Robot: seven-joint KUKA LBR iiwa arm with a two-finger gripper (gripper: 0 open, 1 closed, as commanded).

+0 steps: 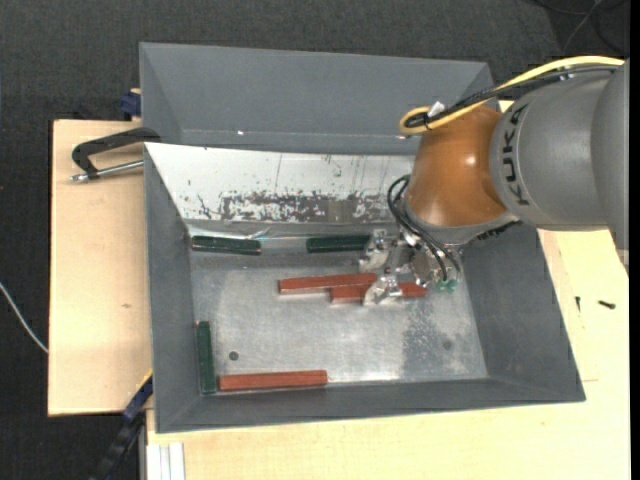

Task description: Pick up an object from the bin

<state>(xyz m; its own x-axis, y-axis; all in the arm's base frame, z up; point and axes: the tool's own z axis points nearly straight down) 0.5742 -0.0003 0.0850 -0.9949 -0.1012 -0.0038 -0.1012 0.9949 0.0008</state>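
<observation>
Grey metal bin (300, 98): walls matt and smooth, floor scuffed to a dull sheen, back wall scratched and flecked. Red-brown bars (272, 379) and dark green bars (204, 356): matt, smooth-faced. Orange wrist cover (455, 173): glossy, with highlights. Grey arm casing (570, 153): smooth, satin. Gripper (400, 283): bare bright metal.

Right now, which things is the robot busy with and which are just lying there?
Busy with: gripper; middle red-brown bars, under it.
Just lying there: front red-brown bar; left green bar; back-left green bar; back-middle green bar.
</observation>
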